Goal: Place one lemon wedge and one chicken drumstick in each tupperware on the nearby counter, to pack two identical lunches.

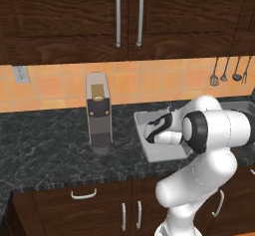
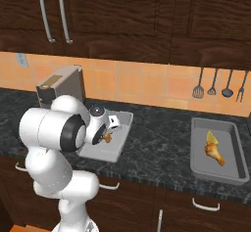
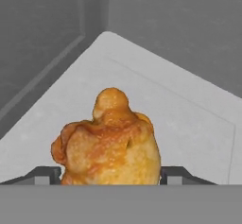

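Note:
My gripper point(image 2: 109, 131) hangs low inside the left tupperware point(image 2: 123, 117), shut on a golden-brown chicken drumstick point(image 2: 106, 138). In the hand view the drumstick point(image 3: 108, 145) sits between the two dark fingertips point(image 3: 45, 176), just above the container's grey floor point(image 3: 179, 119). From the left base view the hand point(image 1: 152, 130) covers part of that tupperware point(image 1: 162, 153). The right tupperware point(image 2: 197, 150) holds a yellow lemon wedge point(image 2: 212, 137) and a second drumstick point(image 2: 214, 154). Both containers rest on the black marbled counter point(image 2: 157, 148).
A tall silver appliance point(image 1: 98, 113) stands on the counter left of the near tupperware. Kitchen utensils point(image 2: 218, 86) hang on the tiled wall at the right. Dark wood cabinets run overhead, and drawers with silver handles point(image 1: 83, 195) sit below the counter edge.

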